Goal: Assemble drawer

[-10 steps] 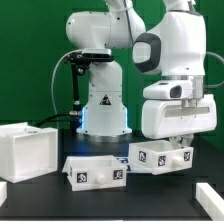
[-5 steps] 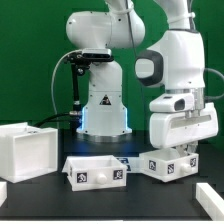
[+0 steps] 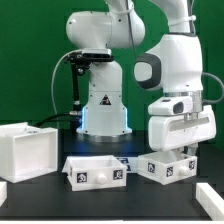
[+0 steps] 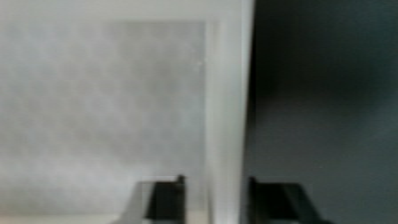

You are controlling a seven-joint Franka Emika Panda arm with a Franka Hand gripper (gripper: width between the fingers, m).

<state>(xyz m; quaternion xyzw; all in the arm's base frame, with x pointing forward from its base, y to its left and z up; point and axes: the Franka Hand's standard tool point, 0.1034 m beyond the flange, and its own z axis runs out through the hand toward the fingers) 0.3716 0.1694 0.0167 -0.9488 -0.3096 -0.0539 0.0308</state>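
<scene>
The drawer lies in three white tagged parts on the black table. The large boxy housing [image 3: 25, 150] stands at the exterior view's left. One shallow tray [image 3: 95, 170] lies in the middle. The second tray [image 3: 168, 168] sits low at the table, to the exterior view's right of the first. My gripper [image 3: 182, 150] reaches down onto this second tray from above. In the wrist view, my gripper [image 4: 217, 200] has its two dark fingers on either side of the tray's thin white wall [image 4: 224, 100], shut on it. The tray's floor fills the pale half of that view.
The arm's white base [image 3: 100, 100] stands behind the parts, with a black stand and cables [image 3: 75, 85] beside it. A flat white piece [image 3: 206, 193] lies at the front right and another white piece [image 3: 3, 188] at the front left edge.
My gripper has carried the second tray down and toward the exterior view's right, from a little above the table to table level. The other tray and the housing have not moved.
</scene>
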